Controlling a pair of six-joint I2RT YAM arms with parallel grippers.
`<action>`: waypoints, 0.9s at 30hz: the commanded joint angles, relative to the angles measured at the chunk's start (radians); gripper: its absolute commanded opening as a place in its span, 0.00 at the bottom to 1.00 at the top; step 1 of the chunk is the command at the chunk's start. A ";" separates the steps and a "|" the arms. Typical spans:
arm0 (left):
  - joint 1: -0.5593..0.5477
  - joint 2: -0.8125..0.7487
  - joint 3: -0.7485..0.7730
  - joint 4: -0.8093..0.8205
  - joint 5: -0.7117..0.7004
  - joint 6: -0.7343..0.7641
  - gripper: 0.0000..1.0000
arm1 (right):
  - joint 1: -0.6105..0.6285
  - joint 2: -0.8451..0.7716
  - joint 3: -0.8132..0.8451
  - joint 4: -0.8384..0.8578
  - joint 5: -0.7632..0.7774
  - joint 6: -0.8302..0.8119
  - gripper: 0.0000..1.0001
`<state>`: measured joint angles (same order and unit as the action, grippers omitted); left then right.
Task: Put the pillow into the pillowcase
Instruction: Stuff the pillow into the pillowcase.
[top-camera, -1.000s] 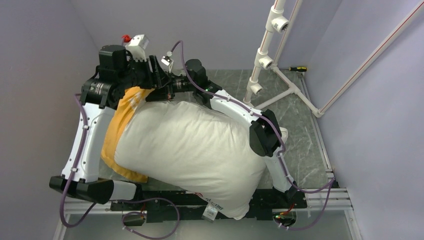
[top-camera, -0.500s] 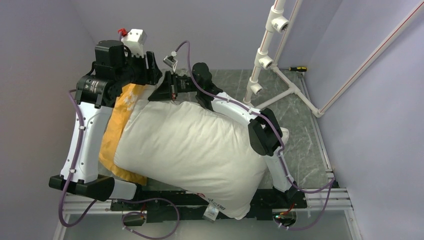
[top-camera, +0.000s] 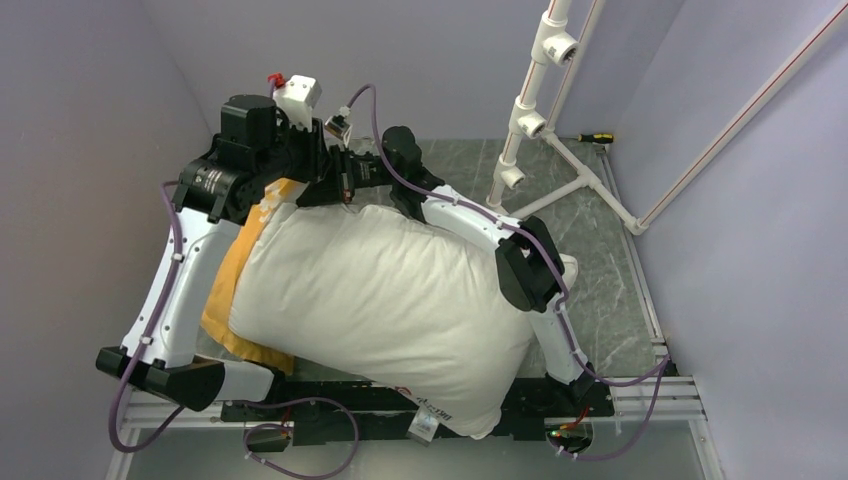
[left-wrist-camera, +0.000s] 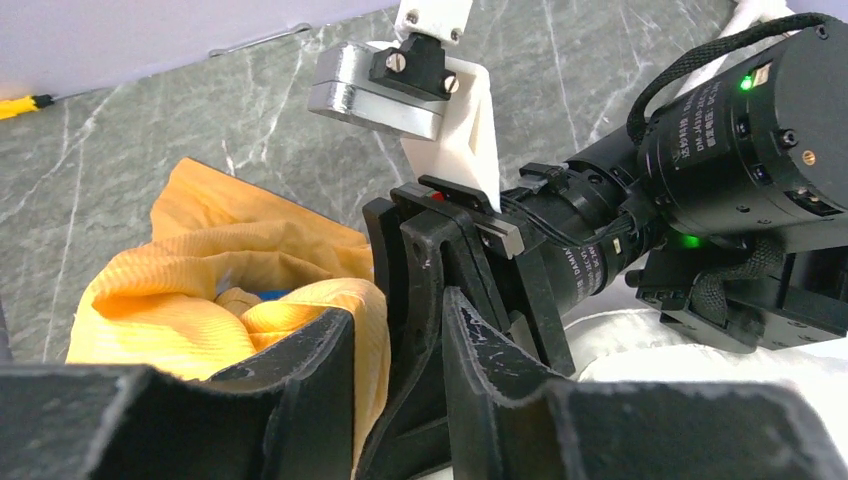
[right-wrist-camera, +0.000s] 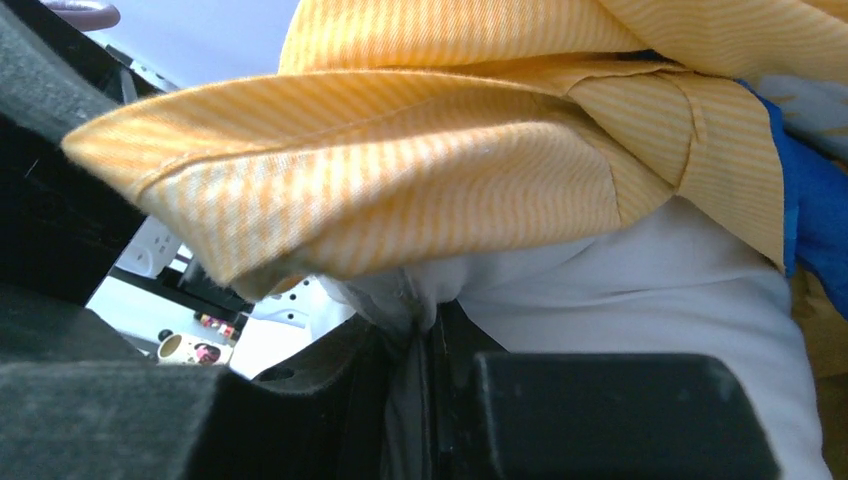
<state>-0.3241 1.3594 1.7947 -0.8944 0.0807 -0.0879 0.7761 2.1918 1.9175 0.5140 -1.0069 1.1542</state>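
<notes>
Left gripper (left-wrist-camera: 396, 312) shifted right, now just beside right gripper (right-wrist-camera: 420, 328). Jaws narrowed, apart, pillowcase (left-wrist-camera: 200, 300) fold between. Right gripper nearly closed, pinching pillow (top-camera: 390, 300) fabric.

Top external camera looked down from high above near side. Left wrist camera faced right, right wrist faced left, both close; shared orange-yellow fabric pillowcase (left-wrist-camera: 200, 300), plump white pillow (right-wrist-camera: 650, 300).

I can read nothing for certain. The dark print (top-camera: 433, 409) beside the red logo (top-camera: 403, 392) on the pillow (top-camera: 380, 300) is too small, and the white lettering (left-wrist-camera: 588, 272) on my right arm's motor housing (left-wrist-camera: 610, 215) is blurred.
</notes>
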 joint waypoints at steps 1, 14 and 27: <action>0.008 -0.053 -0.071 -0.074 -0.170 0.044 0.40 | -0.020 -0.110 0.079 0.150 -0.027 0.028 0.23; 0.007 -0.115 -0.099 0.058 0.367 -0.027 0.00 | -0.097 -0.041 -0.078 0.503 0.117 0.373 0.00; -0.092 -0.034 -0.154 0.197 0.525 -0.029 0.05 | -0.240 -0.179 -0.247 0.168 0.317 0.128 0.00</action>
<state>-0.3332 1.2957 1.6165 -0.7353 0.4194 -0.0917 0.6128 2.1387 1.7199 0.7483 -0.9329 1.3781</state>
